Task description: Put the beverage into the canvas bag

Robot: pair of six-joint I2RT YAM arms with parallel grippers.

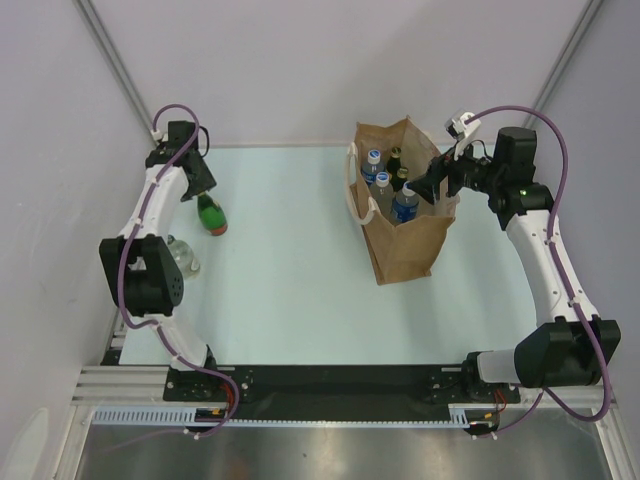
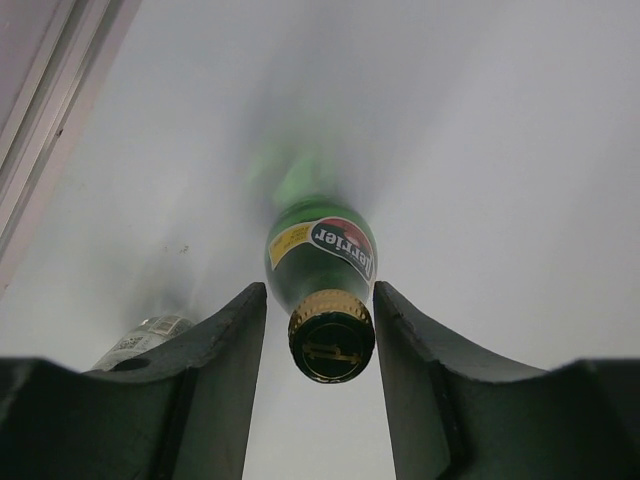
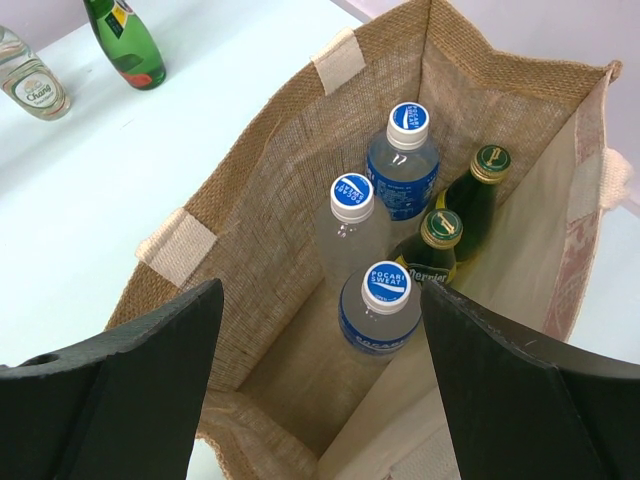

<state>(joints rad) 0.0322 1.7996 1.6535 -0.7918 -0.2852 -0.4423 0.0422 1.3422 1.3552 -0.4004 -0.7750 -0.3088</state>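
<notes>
The tan canvas bag [image 1: 405,245] stands upright at centre right, also in the right wrist view [image 3: 260,210]. Inside it stand three Pocari Sweat bottles [image 3: 378,305] and two green Perrier bottles [image 3: 436,245]. My right gripper [image 1: 432,185] is open and empty above the bag's right rim [image 3: 320,330]. A green Perrier bottle [image 1: 211,215] stands on the table at far left. My left gripper [image 1: 200,190] is half open, its fingers on either side of that bottle's gold-banded cap [image 2: 331,335] without touching it.
A clear bottle [image 1: 183,256] stands near the left arm, also seen low left in the left wrist view [image 2: 145,335] and top left in the right wrist view [image 3: 30,80]. Grey walls enclose the pale table [image 1: 290,260].
</notes>
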